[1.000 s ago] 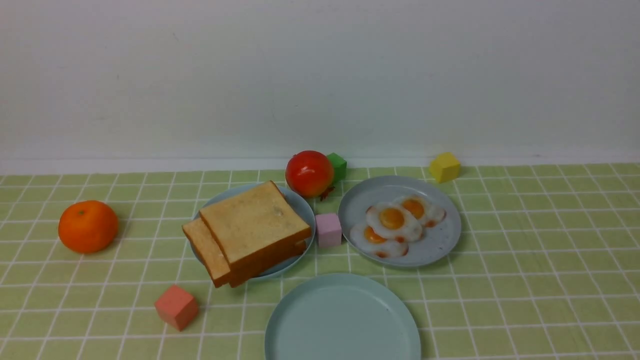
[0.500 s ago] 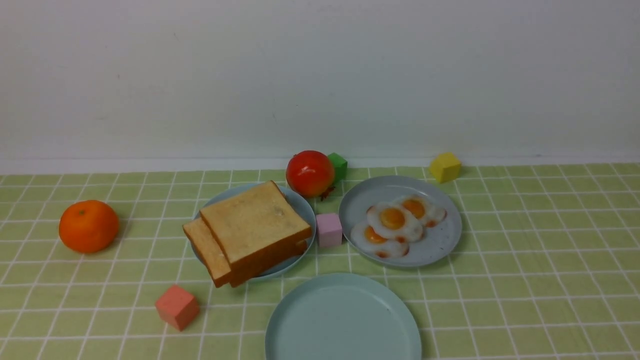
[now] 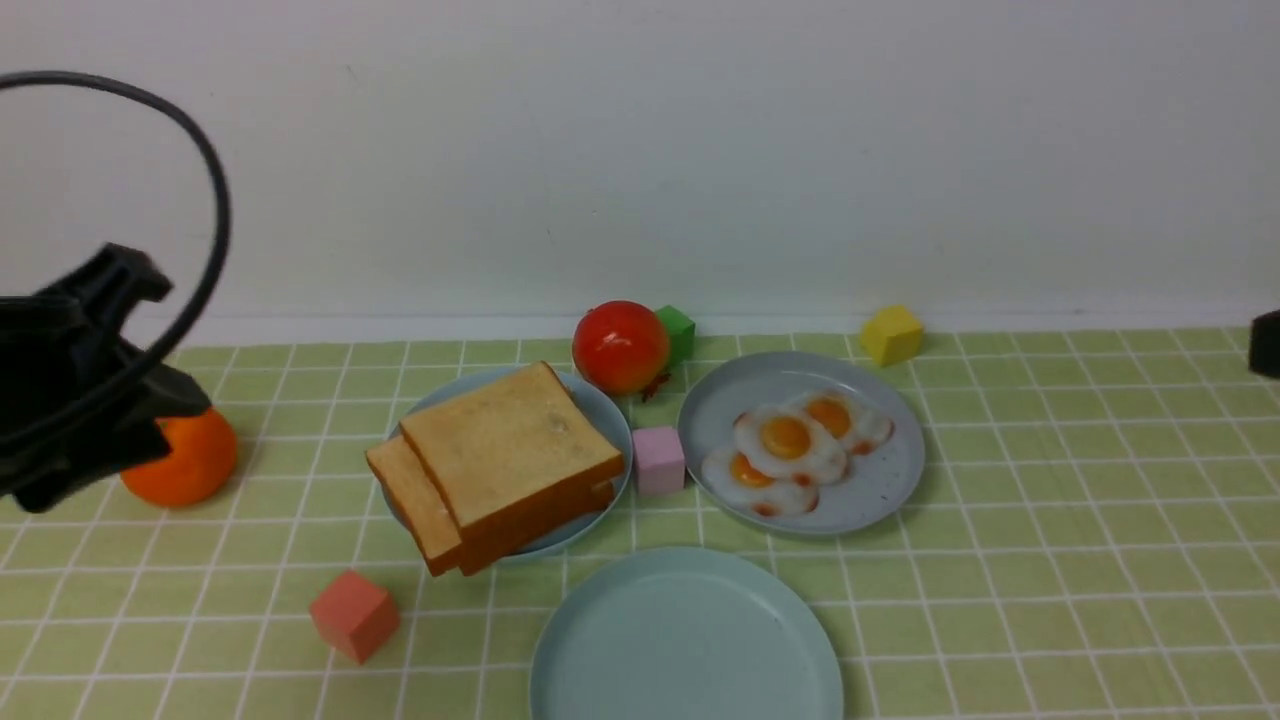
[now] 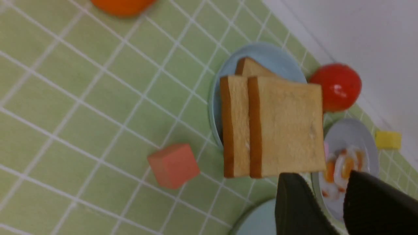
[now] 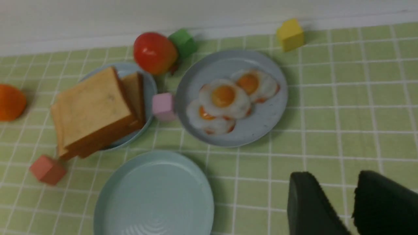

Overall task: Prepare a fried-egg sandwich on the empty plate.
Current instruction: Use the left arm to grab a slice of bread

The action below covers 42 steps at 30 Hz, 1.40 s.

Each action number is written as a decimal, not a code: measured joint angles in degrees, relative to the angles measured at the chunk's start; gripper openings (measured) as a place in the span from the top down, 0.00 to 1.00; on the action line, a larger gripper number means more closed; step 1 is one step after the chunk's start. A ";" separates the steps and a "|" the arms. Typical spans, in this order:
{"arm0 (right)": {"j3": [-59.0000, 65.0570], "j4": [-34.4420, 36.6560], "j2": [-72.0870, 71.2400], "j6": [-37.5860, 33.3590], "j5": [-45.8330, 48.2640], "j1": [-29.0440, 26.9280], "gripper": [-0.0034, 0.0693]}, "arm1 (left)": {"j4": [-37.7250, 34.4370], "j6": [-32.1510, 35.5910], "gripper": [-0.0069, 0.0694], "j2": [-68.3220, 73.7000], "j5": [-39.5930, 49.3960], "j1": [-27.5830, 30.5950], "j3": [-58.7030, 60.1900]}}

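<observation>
The empty plate, pale aqua, lies at the front centre with nothing on it. Behind it to the left, thick toast slices are stacked on a grey-blue plate. Behind it to the right, three fried eggs overlap on a second grey-blue plate. No fried-egg sandwich is in view. My left arm hangs at the far left, well short of the toast; its gripper is open and holds nothing. My right gripper is open over bare cloth, to the right of the empty plate.
An orange sits half hidden behind my left arm. A tomato and green cube stand behind the plates, a pink cube between them. A yellow cube is at the back right, a red cube at the front left.
My left arm has come into the front view from the left and now covers part of the orange. A tip of my right arm shows at the right edge. Nothing on the table moved.
</observation>
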 joint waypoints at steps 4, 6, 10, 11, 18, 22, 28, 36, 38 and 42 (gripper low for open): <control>1.78 2.01 -0.59 -4.07 -0.85 5.54 0.61 | -14.16 13.28 0.60 8.42 -1.85 0.00 -0.40; 1.92 1.80 -0.59 -4.38 -0.85 7.51 0.59 | -18.17 20.42 0.60 11.79 -2.20 0.00 -1.17; 2.08 1.25 -0.59 -4.55 -1.02 9.74 0.54 | -24.89 32.05 0.56 19.26 -2.25 0.00 -4.18; 2.12 1.17 -0.59 -4.54 -1.30 9.83 0.53 | -25.76 33.51 0.54 20.69 -2.25 0.00 -4.87; 2.12 0.13 -0.59 -4.54 -2.58 9.94 0.51 | -27.60 39.22 0.39 31.74 -0.55 0.00 -11.88; 2.12 -0.38 -0.59 -4.54 -2.63 10.00 0.51 | -29.26 40.78 0.37 36.60 0.67 0.00 -14.36; 2.12 -0.79 -0.59 -4.54 -2.63 10.11 0.51 | -33.98 44.61 0.37 41.38 0.95 0.00 -14.76; 2.12 -0.79 -0.59 -4.55 -2.63 10.11 0.51 | -39.54 50.29 0.44 43.90 0.82 0.00 -14.84; 2.12 -0.79 -0.59 -4.55 -2.63 10.11 0.51 | -39.87 50.35 0.49 44.45 0.82 0.00 -14.84; 2.12 -0.79 -0.59 -4.61 -2.57 10.11 0.51 | -39.95 50.55 0.64 44.51 0.94 0.02 -14.84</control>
